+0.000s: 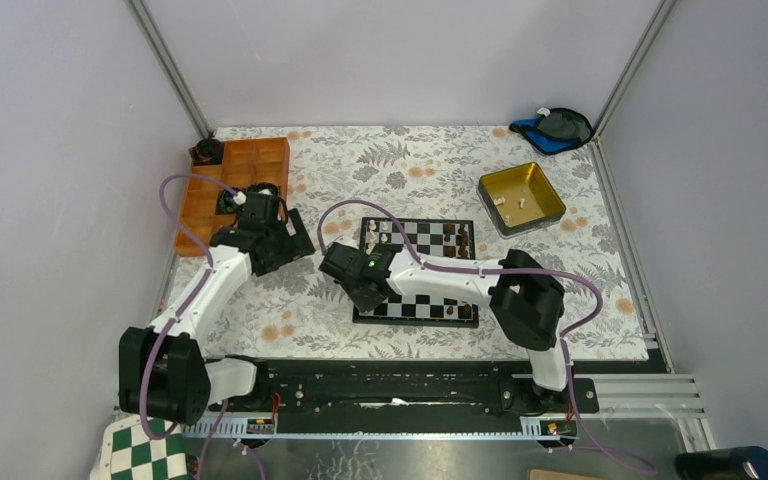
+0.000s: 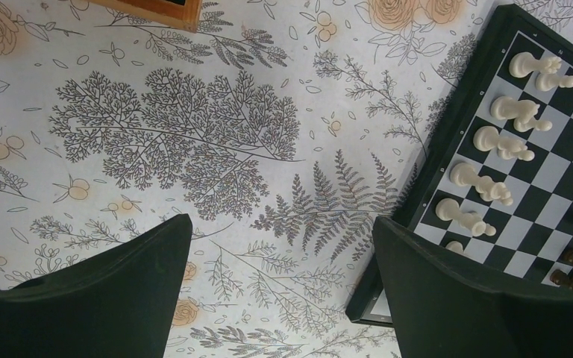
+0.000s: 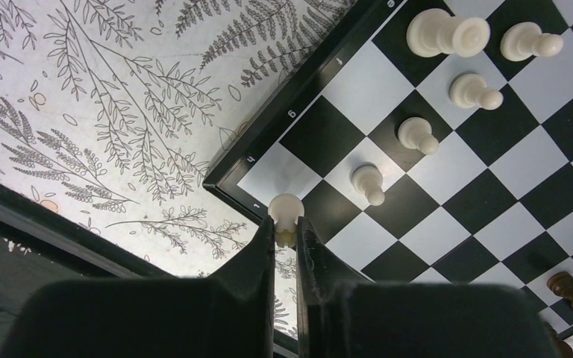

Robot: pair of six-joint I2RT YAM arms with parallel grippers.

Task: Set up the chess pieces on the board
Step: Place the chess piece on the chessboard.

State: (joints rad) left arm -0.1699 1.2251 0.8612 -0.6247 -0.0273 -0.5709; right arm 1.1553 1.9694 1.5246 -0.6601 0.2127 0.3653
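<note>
**A:** Right gripper [image 3: 286, 233], state?

**B:** Clamped on one white piece [image 3: 286, 209]. The pinch sits on the head end and the wide round base sticks out past the tips. In the right wrist view it is at centre-left, over the corner of the board [image 3: 292, 89] where the black frame turns.

**A:** Why that corner?

**B:** A judgement only. Four white pawns [image 3: 418, 135] run in a diagonal toward the upper right of that view, one to a square. The held piece lies off the lower-left end of that line, so it probably goes in the next free square. I cannot tell if its base touches the board or hangs above it.

**A:** Why hold it so high?

**B:** Probably so that the piece stays upright and the fingers can open without knocking the nearest pawn, which is only one square away.

**A:** Left gripper [image 2: 282, 224]?

**B:** Fingers spread wide with nothing between them. It is over the floral tablecloth [image 2: 179, 127], with the board's edge at the right of the left wrist view. A row of white pieces [image 2: 479, 183] stands along that edge. I read it as parked to the side so the right arm has room.

**A:** Where is the supply?

**B:** In the top view a gold tin [image 1: 546, 188] sits to the upper right of the board, with a few pale pieces inside. Dark pieces [image 1: 452, 236] stand along the right side of the board. Setup looks only partly done.
</note>
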